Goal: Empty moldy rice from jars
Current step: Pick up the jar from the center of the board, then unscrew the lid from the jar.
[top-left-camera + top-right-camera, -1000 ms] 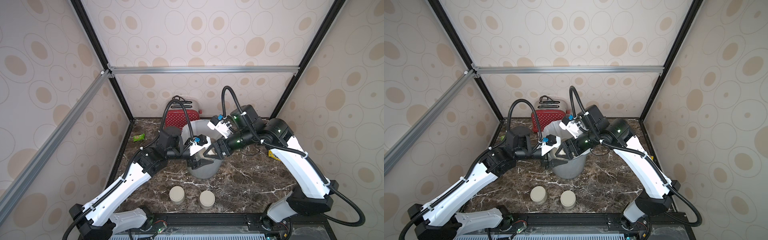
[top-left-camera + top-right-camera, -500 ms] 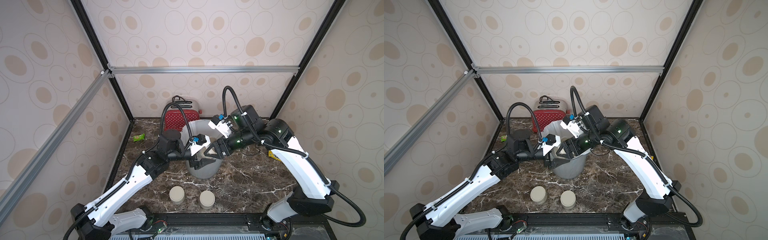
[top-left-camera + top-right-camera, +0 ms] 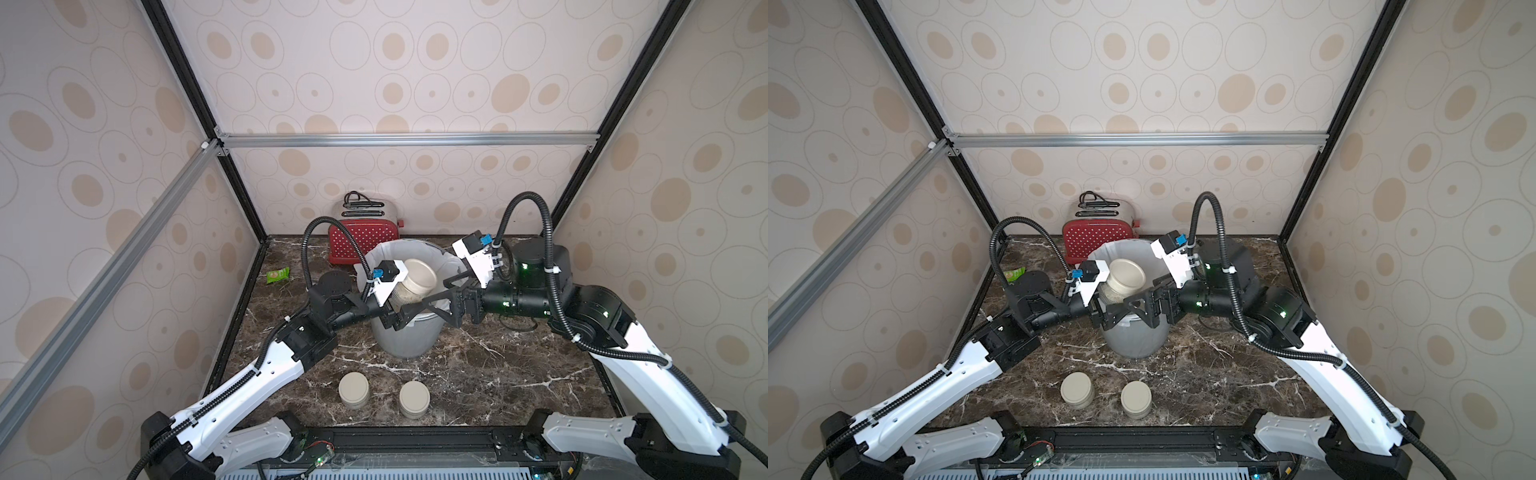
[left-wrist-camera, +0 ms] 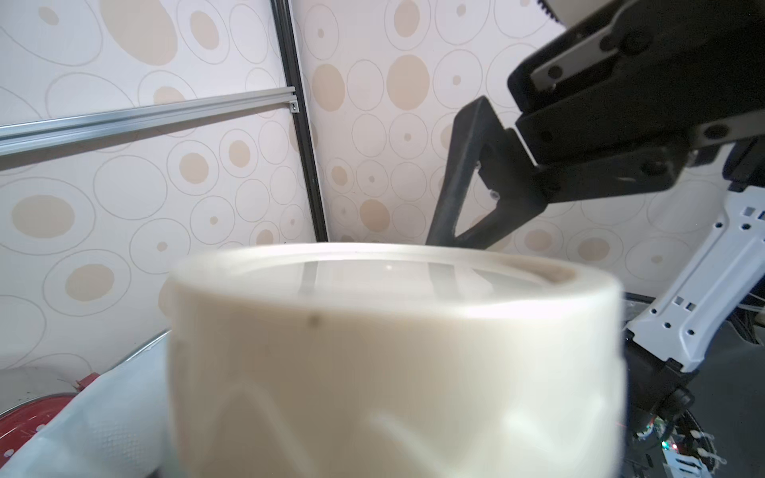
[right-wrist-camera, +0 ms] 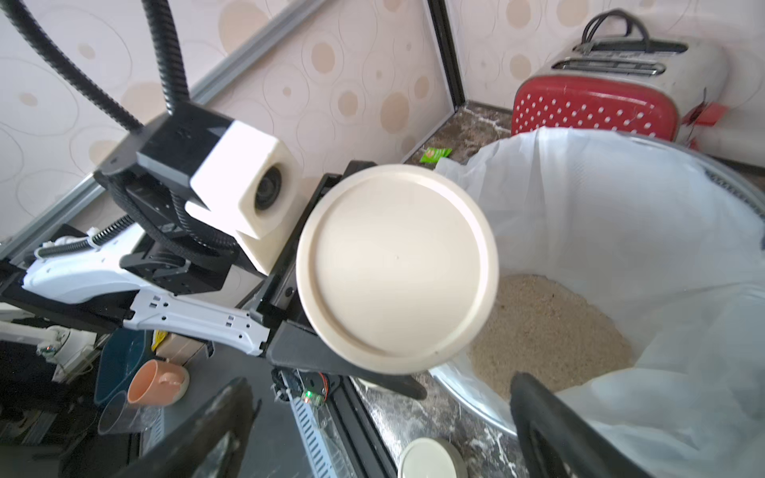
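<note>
Your left gripper is clamped on a jar and holds it above the bin, over the middle of the bin's opening in both top views. The jar is tilted, and its closed cream end faces your right gripper. In the left wrist view the jar fills the lower frame and is blurred. You cannot tell from any view whether there is rice inside it.

Your right gripper's jaws stand wide apart and hold nothing. In the right wrist view the two fingers sit low in the frame on either side, the jar's closed end lies ahead of them, and neither finger touches it. In a top view the right gripper is level with the jar, just beside it, above the bin's right rim.

Rice lies as a loose sandy heap in the bottom of the bin, inside the white liner.

A second jar and a third jar stand upright with lids on near the table's front edge, side by side and apart from each other, well clear of the bin.

A red toaster stands behind the bin against the back wall. A green packet lies by the left wall.
</note>
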Available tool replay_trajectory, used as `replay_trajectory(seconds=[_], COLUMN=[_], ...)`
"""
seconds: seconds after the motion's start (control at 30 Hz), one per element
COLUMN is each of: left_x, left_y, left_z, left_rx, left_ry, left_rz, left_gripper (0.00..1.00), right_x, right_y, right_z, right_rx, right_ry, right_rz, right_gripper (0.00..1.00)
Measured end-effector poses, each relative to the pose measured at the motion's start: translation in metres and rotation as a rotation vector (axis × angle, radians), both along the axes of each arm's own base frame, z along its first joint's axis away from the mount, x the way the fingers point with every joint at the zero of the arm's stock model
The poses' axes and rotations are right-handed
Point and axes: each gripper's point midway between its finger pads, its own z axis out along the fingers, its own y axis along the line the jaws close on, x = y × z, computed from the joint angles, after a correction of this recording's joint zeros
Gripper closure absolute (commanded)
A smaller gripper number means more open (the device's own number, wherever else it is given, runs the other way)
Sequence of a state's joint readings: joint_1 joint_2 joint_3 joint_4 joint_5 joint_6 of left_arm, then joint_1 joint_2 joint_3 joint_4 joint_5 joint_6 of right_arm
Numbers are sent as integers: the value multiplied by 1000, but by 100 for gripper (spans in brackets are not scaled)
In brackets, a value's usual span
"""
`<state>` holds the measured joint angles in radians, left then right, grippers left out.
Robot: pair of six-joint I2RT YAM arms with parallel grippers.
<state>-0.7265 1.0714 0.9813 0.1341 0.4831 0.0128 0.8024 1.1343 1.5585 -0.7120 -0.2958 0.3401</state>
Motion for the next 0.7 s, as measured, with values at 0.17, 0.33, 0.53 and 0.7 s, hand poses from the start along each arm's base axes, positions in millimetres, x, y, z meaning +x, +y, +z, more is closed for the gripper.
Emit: replay_trajectory(seconds=[0.17,0.33,0.53,0.7], left_x=[0,0,1,3], left_y=[0,-1,-2,-4], left_z=[9,14,14,13], left_rx=[-38,-61,-68,-71], left_ry=[-7,-7,1,3], left_rz=[2,-1,-3,-5], left_gripper=[61,61,61,61], right_x=[11,25,33,38], right_y=[8,20,27,31], right_z=[5,3,11,18], right_rx=[57,88,135,161], right_ry=[-50,-66,-94,-116], right_rz=[-19,-28,-43,-47], right_gripper=[1,1,2,9])
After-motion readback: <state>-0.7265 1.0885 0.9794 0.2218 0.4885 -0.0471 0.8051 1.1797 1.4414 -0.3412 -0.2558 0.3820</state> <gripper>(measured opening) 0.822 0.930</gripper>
